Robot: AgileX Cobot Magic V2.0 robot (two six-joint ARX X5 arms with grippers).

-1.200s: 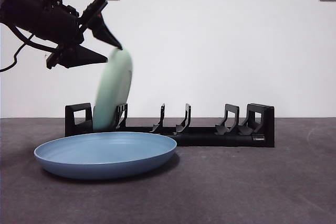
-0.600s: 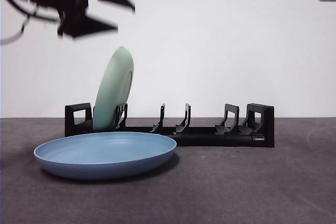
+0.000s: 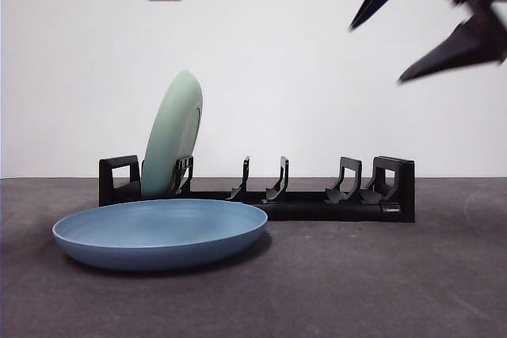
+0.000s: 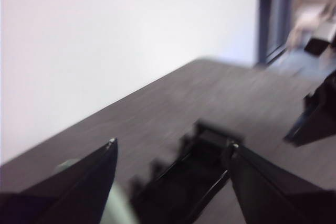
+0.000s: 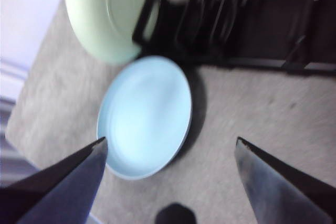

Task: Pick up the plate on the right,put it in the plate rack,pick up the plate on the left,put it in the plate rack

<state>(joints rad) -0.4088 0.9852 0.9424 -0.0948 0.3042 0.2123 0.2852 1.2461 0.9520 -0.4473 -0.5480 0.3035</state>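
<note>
Front view: low, table height, level toward wall, close on blue plate (image 3: 158, 232) and plate rack (image 3: 317, 195). Right wrist view: high, looking down, shares both. Left wrist view: blurred, oblique over rack.

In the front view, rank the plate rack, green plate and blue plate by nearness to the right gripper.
1. Plate rack, right end below the right gripper.
2. Green plate, upright at rack's left; blue plate, flat before it: too close to call.
</note>
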